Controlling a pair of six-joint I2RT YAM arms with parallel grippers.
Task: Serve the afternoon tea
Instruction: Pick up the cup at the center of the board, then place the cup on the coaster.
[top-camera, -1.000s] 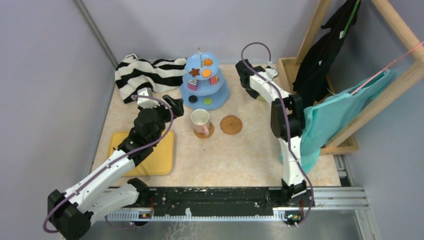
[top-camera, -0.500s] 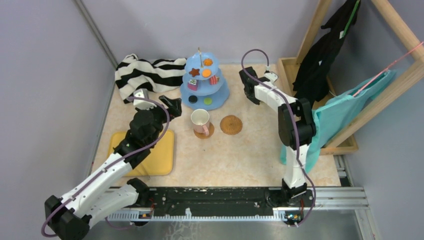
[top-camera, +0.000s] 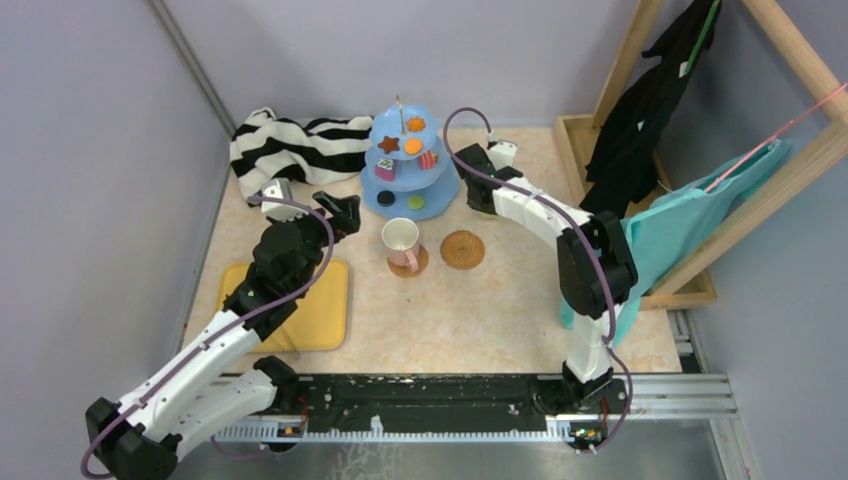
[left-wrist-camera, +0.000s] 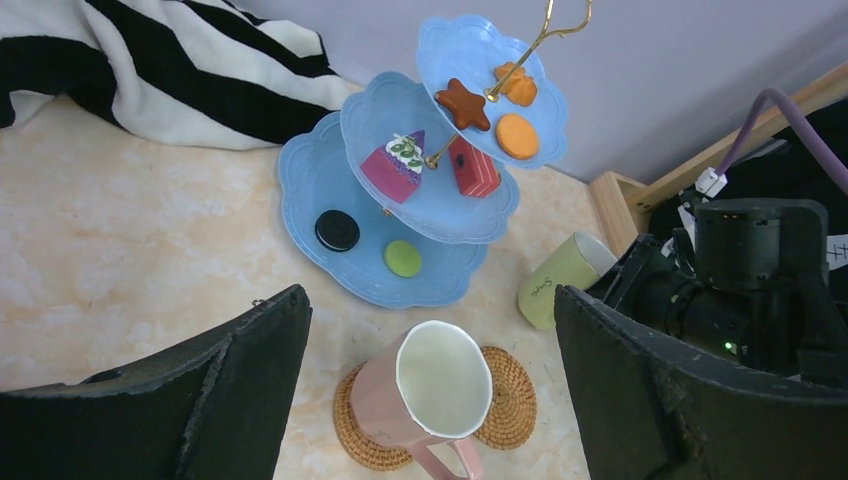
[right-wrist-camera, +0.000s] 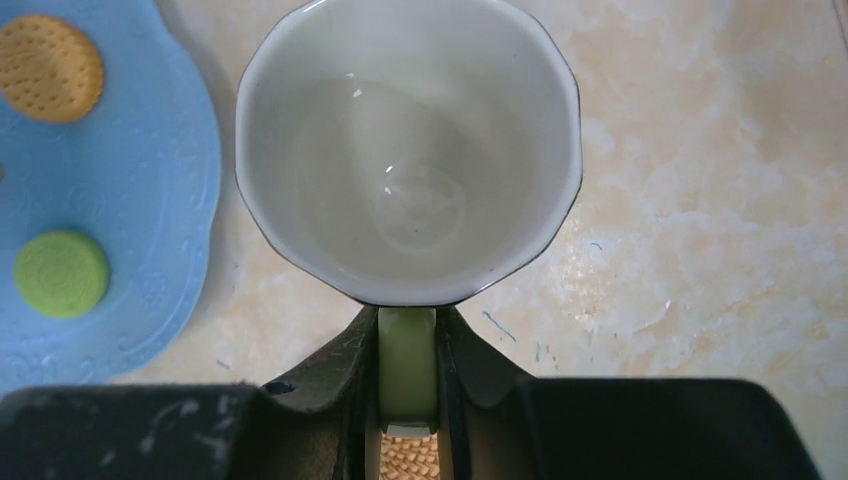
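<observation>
The light-blue three-tier stand holds toy cookies and cake slices at the back centre. A pink-handled cup stands on a cork coaster, and a second coaster lies bare to its right. My right gripper is shut on the handle of the yellow-green cup, upright beside the stand's bottom tier; the cup also shows in the left wrist view. My left gripper hangs open high up, to the left of the pink-handled cup, touching nothing.
A black-and-white striped cloth lies at the back left. A yellow tray sits under my left arm. A wooden rack with black and teal garments stands along the right side.
My right arm has swung left from the back right, carrying the yellow-green cup up beside the stand. My left arm has shifted slightly, its jaws still wide.
</observation>
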